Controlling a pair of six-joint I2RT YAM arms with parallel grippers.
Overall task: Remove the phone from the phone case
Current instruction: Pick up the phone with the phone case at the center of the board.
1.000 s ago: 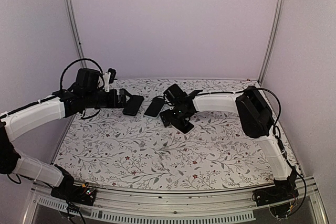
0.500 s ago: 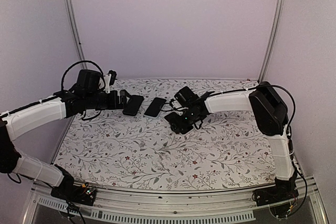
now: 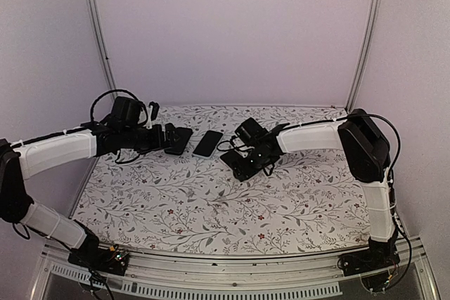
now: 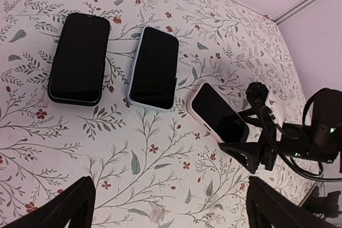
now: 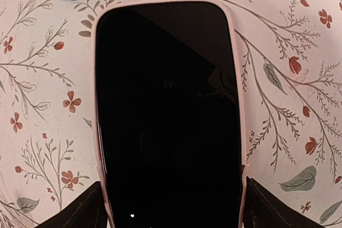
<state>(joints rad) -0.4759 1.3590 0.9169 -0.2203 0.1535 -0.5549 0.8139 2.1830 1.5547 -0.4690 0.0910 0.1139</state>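
A phone (image 5: 165, 110) with a dark screen lies flat in a pink phone case (image 5: 239, 132) on the floral table. My right gripper (image 5: 171, 212) straddles its near end, one finger (image 5: 91, 209) against each long edge of the case. The left wrist view shows that same cased phone (image 4: 218, 113) with the right gripper (image 4: 256, 148) on its lower end. From above, the right gripper (image 3: 245, 161) covers it. My left gripper (image 4: 171, 212) hovers open over bare table, nothing between its fingers; in the top view it (image 3: 171, 138) is at the back left.
Two other phones lie flat to the left of the pink one: one in a black case (image 4: 79, 57) and one in a pale blue case (image 4: 154, 68). From above they sit side by side (image 3: 207, 143) between the two grippers. Walls close the table's back and sides.
My right gripper has moved sideways over the pink-cased phone and its jaws have narrowed onto the case's edges. The left arm has shifted a little to the right.
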